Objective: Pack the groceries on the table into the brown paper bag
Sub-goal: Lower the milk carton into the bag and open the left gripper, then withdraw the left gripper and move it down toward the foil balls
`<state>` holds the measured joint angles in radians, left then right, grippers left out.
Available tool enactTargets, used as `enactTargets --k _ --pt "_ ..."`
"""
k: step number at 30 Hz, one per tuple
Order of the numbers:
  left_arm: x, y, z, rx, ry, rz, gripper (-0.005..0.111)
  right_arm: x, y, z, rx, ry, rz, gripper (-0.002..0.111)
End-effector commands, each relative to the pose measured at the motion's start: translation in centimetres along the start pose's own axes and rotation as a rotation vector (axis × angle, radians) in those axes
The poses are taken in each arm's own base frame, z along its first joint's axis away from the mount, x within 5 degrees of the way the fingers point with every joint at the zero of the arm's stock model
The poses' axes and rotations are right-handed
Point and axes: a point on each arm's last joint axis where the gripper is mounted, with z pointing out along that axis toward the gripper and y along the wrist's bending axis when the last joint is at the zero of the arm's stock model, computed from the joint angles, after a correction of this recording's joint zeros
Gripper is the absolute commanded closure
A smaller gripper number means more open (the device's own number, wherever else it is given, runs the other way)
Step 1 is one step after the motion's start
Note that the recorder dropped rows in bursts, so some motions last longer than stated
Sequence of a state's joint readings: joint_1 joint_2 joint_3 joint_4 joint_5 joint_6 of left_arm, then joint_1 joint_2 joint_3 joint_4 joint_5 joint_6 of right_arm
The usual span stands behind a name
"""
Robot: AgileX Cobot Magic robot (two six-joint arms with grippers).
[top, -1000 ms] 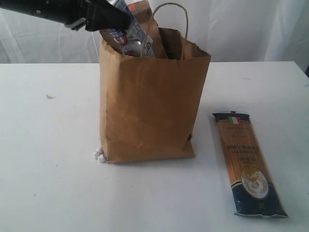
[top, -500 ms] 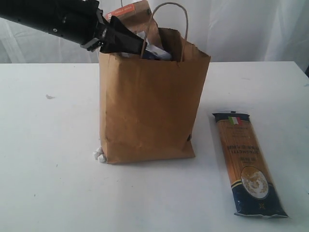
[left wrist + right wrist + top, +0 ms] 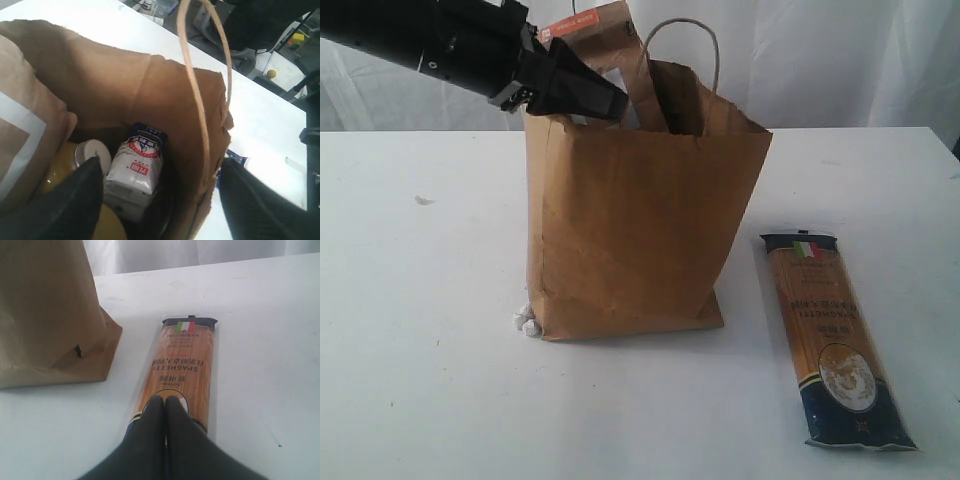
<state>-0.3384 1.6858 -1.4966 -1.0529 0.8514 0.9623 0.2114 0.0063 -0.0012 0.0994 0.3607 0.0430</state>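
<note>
The brown paper bag (image 3: 630,220) stands upright mid-table, its handle (image 3: 705,45) up. My left gripper (image 3: 605,100) is at the bag's top left rim and is open (image 3: 160,165); both fingers are at the bag's mouth. Below it in the bag lie the small blue-white carton (image 3: 137,172), the white-capped yellow-grain bottle (image 3: 92,152) and the brown pouch (image 3: 25,125), whose orange label (image 3: 570,25) sticks out on top. The long pasta pack (image 3: 830,340) lies flat to the bag's right. My right gripper (image 3: 165,401) is shut well up and in front of it (image 3: 187,360).
A small white lump (image 3: 525,322) lies against the bag's lower left corner. The white table (image 3: 420,390) spreads to the left and front of the bag. A white curtain hangs behind. The jar and can do not show.
The left gripper lowered the carton into the bag and let it go. The bag's right side has bulged outward. The pasta pack has not moved.
</note>
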Motion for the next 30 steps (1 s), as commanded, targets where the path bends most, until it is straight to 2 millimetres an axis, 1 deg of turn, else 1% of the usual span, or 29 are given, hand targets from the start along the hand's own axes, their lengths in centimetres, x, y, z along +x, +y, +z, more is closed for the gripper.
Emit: enactTargets --k 1,5,10,13,19,22,25,27,29,30 --pt "-1.4 -1.5 -1.1 0.040 -0.029 0.038 0.039 -0.1 0.0 0.0 0.003 -0.020 0.006 0.108" --pt "-3.0 -3.1 -3.0 0.000 -0.038 0.115 0.039 -0.1 0.0 0.0 0.003 -0.020 0.006 0.108" --pt "-4.0 -5.0 -6.1 -0.144 0.037 0.154 0.039 -0.1 0.0 0.0 0.003 -0.020 0.006 0.108" --pt "-4.0 -5.8 -8.1 -0.240 0.059 0.135 0.039 -0.1 0.0 0.0 0.003 -0.020 0.006 0.108" --pt "-3.6 -7.8 -13.0 -0.437 0.079 0.076 0.039 -0.1 0.0 0.0 0.003 -0.020 0.006 0.108" --pt "-2.7 -8.5 -14.9 -0.525 0.082 0.037 0.041 -0.1 0.0 0.0 0.003 -0.020 0.006 0.108" --pt "-0.7 -8.6 -15.8 -0.610 0.143 -0.044 0.050 -0.1 0.0 0.0 0.003 -0.020 0.006 0.108" --pt "0.9 -8.6 -15.6 -0.615 0.199 -0.076 0.056 -0.1 0.0 0.0 0.003 -0.020 0.006 0.108" --pt "2.8 -8.4 -14.8 -0.591 0.244 -0.119 0.061 -0.1 0.0 0.0 0.003 -0.020 0.006 0.108" --pt "3.8 -8.2 -14.3 -0.568 0.264 -0.149 0.061 -0.1 0.0 0.0 0.003 -0.020 0.006 0.108"
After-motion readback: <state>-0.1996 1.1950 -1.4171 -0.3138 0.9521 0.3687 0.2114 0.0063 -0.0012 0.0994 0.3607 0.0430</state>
